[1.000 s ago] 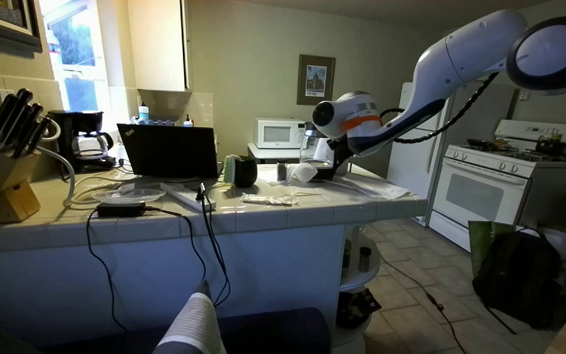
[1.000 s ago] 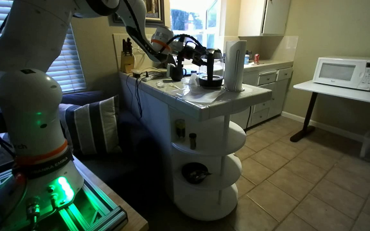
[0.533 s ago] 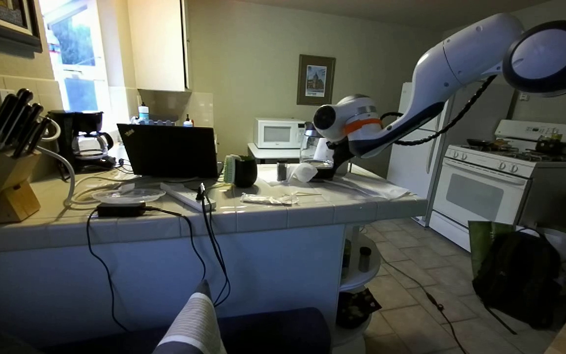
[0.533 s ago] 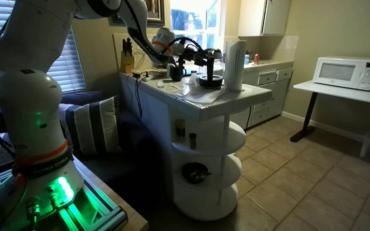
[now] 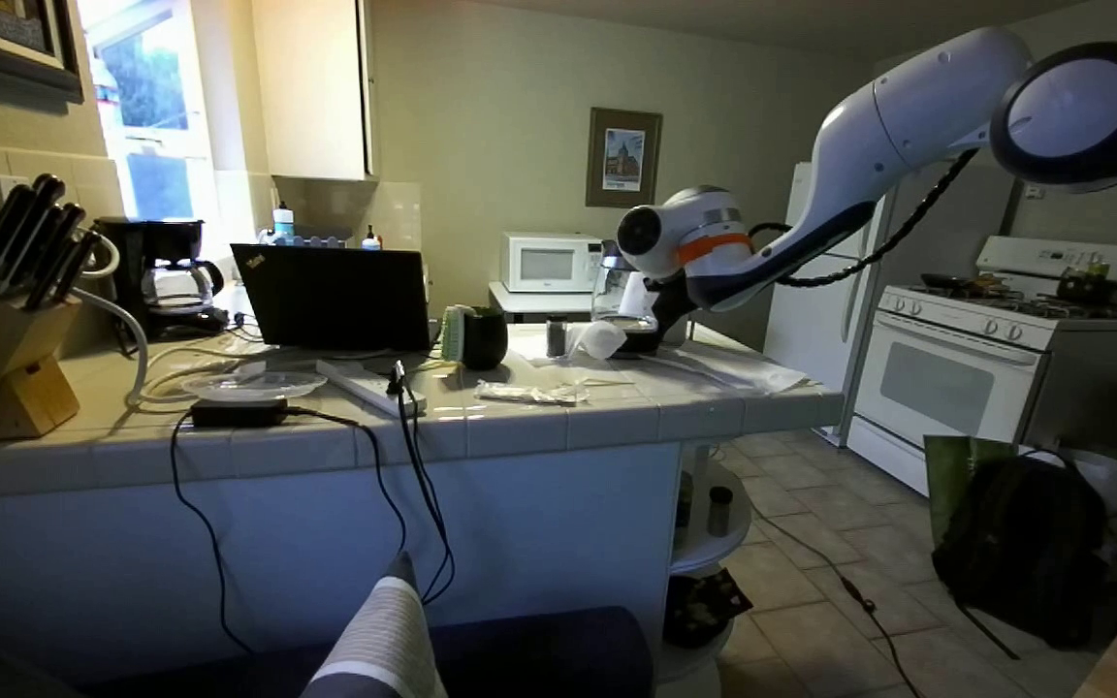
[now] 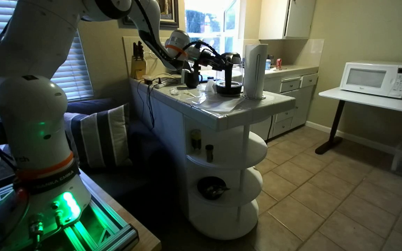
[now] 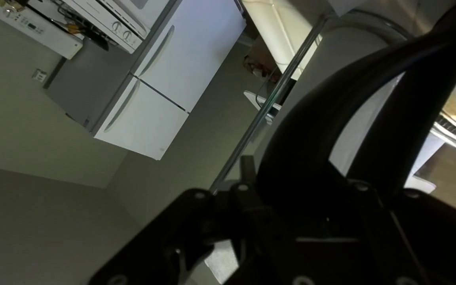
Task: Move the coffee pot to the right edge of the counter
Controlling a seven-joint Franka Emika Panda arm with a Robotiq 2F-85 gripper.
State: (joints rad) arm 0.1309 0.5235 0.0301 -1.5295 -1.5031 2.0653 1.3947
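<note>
coffee pot [image 6: 229, 74]: upright on surface [image 6: 274, 101], upper centre, an exterior view | handle [image 7: 305, 130]: faces gripper [image 6: 222, 64], upper right to lower centre, wrist view | gripper: at handle, clamped or loose, cannot tell

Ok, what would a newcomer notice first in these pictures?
The green glow on the arm's base probably wins, low left in an exterior view. Next comes the coffee pot's black handle, large in the wrist view's right half. The bright window stands out too, high in both exterior views.
</note>
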